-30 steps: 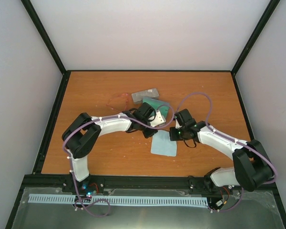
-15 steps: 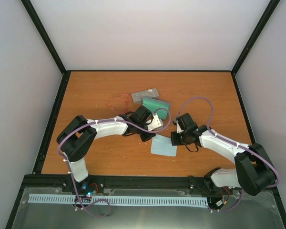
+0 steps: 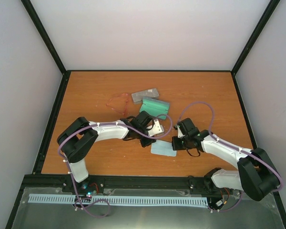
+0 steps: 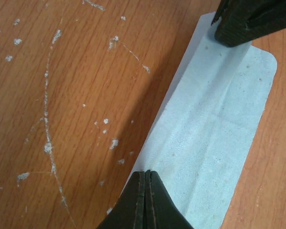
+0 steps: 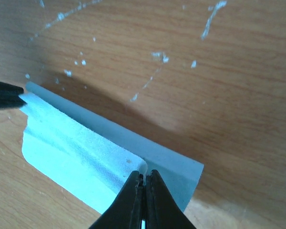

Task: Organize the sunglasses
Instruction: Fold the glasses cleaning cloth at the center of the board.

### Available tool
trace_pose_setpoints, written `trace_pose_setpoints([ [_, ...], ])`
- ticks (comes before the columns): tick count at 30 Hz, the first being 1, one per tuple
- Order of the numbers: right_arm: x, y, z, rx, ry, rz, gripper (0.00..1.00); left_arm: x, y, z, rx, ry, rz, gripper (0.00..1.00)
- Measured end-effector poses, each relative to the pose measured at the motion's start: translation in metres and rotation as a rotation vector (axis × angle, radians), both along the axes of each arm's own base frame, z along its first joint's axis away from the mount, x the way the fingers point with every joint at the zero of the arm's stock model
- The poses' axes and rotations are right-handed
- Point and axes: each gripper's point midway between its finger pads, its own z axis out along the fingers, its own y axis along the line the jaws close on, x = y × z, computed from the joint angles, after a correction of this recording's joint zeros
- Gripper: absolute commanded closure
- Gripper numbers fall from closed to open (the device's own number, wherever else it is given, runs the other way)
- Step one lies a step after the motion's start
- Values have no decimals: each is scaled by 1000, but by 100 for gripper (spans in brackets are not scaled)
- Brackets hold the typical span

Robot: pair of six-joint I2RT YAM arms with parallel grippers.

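Orange-brown wood makes up the counter (image 3: pixel 219 90), scuffed with pale scratches. Toward its far edge, left of centre, the thin red-pink wire-framed sunglasses (image 3: pixel 118 102) lie flat on the wood, apart from both arms. Just right of them sits a grey oblong case (image 3: pixel 145 94), with a teal-green oblong case (image 3: pixel 155 107) close against its near side; I cannot tell whether the two touch. Closer to the near edge, about the middle, lies a pale blue square cloth (image 4: pixel 214 129), doubled over along a fold. The left arm's fingers (image 4: pixel 138 207) are pressed together, pinching one end of the folded cloth. The right arm's fingers (image 5: pixel 133 202) are likewise pressed together on the opposite end, where the upper layer curls up off the wood. Both arms reach in low, their tips facing each other along the cloth.
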Motion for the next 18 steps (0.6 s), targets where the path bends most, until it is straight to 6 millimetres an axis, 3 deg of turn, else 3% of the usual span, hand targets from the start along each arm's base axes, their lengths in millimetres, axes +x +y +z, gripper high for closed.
trace_pose_setpoints([
  [11, -21, 4, -19, 13, 59, 14, 93, -14, 1, -9, 7, 18, -25, 98],
  [18, -25, 7, -21, 36, 68, 11, 81, -30, -3, -14, 19, 26, -62, 97],
])
